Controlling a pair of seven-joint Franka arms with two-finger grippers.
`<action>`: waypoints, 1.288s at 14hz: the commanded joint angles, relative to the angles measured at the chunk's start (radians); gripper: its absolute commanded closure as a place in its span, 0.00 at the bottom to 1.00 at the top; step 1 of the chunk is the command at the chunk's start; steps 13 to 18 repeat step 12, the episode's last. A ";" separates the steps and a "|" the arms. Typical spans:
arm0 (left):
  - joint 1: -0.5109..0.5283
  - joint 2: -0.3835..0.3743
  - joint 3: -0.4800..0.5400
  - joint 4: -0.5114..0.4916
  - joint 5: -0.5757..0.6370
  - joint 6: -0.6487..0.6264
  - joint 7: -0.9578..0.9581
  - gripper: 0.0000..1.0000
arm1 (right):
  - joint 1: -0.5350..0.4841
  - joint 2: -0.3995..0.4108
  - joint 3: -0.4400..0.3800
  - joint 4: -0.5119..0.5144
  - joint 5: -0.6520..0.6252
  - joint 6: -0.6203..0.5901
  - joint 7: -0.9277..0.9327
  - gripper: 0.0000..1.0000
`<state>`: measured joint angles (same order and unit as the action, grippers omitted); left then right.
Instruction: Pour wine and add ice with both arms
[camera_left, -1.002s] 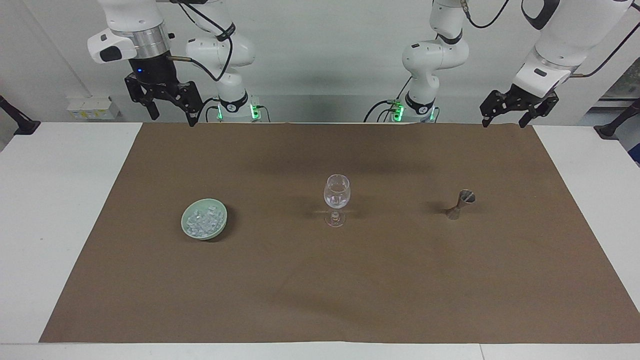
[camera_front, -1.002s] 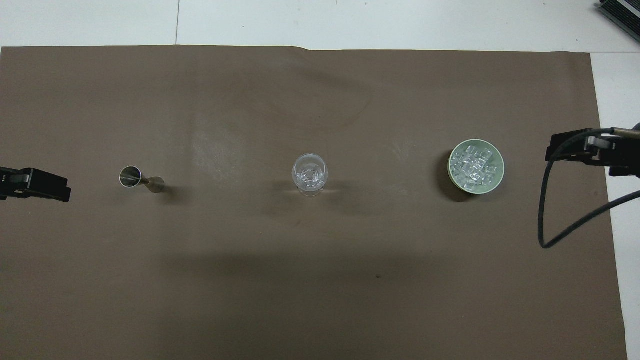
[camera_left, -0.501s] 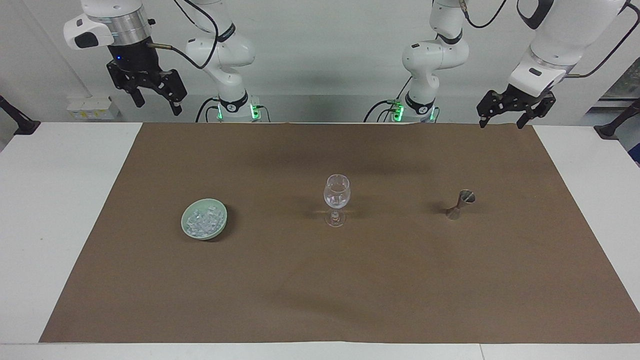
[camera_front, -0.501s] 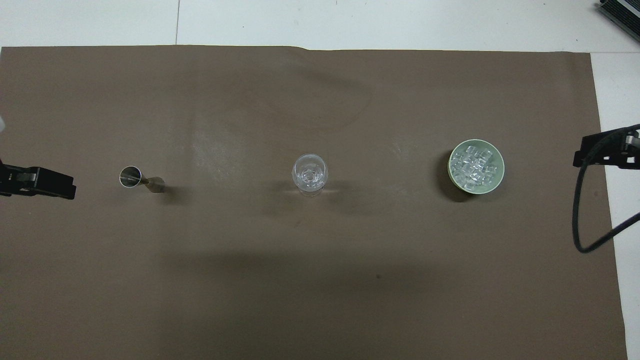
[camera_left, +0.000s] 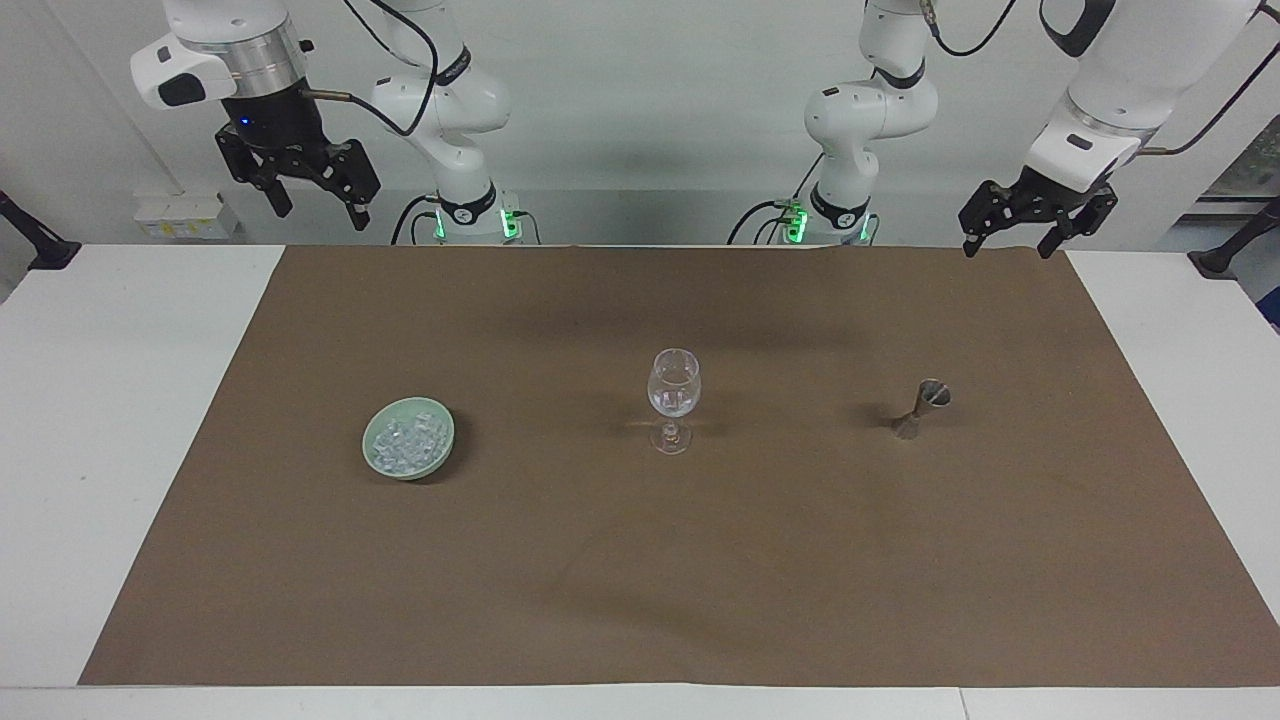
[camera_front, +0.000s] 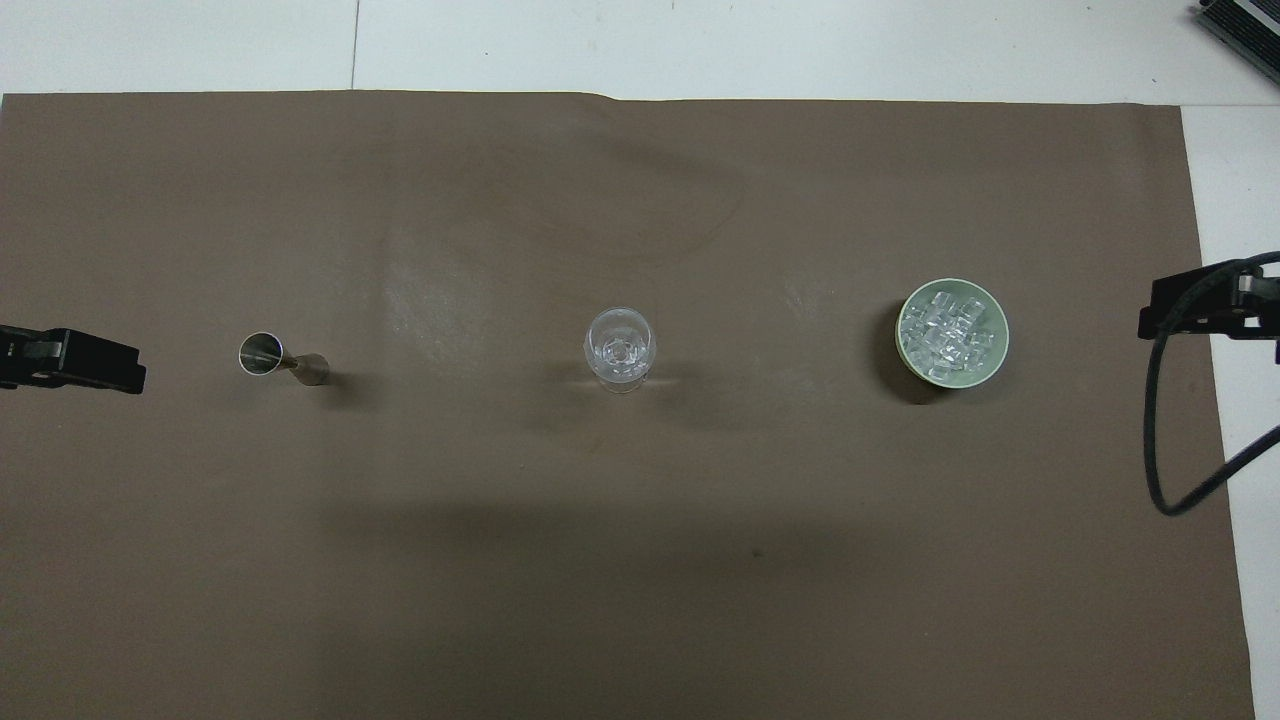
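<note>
A stemmed wine glass (camera_left: 674, 400) (camera_front: 620, 348) stands upright mid-cloth. Clear pieces glint inside its cup, and I cannot make out the wine. Toward the right arm's end, a pale green bowl (camera_left: 447, 430) (camera_front: 999, 318) holds heaped ice (camera_left: 405, 440) (camera_front: 945, 332). A small metal jigger (camera_left: 922, 408) (camera_front: 283, 360) stands toward the left arm's end. My right gripper (camera_left: 318, 212) (camera_front: 1190, 305) hangs open and empty, high over the cloth's edge at the bowl's end. My left gripper (camera_left: 1007, 248) (camera_front: 100, 360) hangs open and empty over the cloth's edge at its own end.
A brown cloth (camera_left: 640, 600) covers most of the white table (camera_left: 100, 450). A black cable (camera_front: 1160, 440) loops down from the right wrist beside the bowl's end of the cloth.
The right gripper has risen and swung outward toward its end of the table, away from the bowl. The left gripper has barely shifted. Glass, bowl and jigger have not moved.
</note>
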<state>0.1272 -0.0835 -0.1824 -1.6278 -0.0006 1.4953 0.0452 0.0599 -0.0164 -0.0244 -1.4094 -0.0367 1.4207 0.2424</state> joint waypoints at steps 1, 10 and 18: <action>0.015 -0.016 -0.002 -0.007 -0.016 0.005 0.010 0.00 | 0.003 -0.004 -0.002 -0.002 0.028 0.015 -0.034 0.00; -0.006 -0.019 0.001 -0.006 -0.010 0.020 0.033 0.00 | 0.005 -0.008 0.000 -0.013 0.031 0.011 -0.083 0.00; -0.078 -0.022 0.052 -0.004 -0.004 0.008 0.032 0.00 | 0.005 -0.008 0.000 -0.013 0.031 0.011 -0.083 0.00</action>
